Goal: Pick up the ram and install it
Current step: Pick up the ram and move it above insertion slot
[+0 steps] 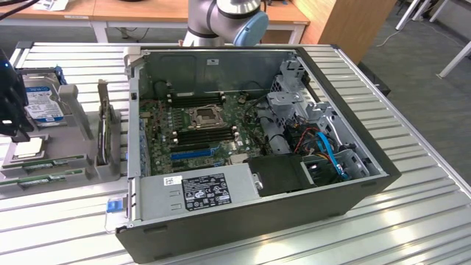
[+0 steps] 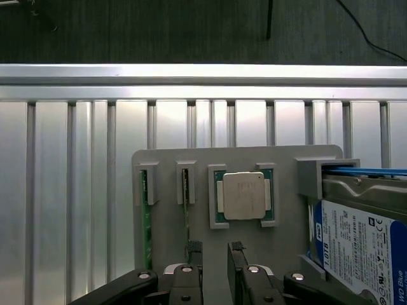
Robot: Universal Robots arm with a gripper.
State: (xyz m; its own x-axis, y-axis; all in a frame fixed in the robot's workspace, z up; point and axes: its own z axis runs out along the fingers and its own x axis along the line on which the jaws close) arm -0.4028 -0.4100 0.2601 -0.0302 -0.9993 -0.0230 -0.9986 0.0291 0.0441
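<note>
Since ram (image 2: pixel 186 219) is standing on edge in gray holder (image 2: pixel 286 190) for easy pinching, spread jaws are hovering just beside.

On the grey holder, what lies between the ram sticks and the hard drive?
The silver processor chip, in its own pocket; the wrist view shows it.

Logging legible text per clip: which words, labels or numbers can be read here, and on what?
"WD Blue": hard drive label.
"1.0 TB": same label.
Power supply label: too small to read.
Processor lid: markings too faint to read.
</note>
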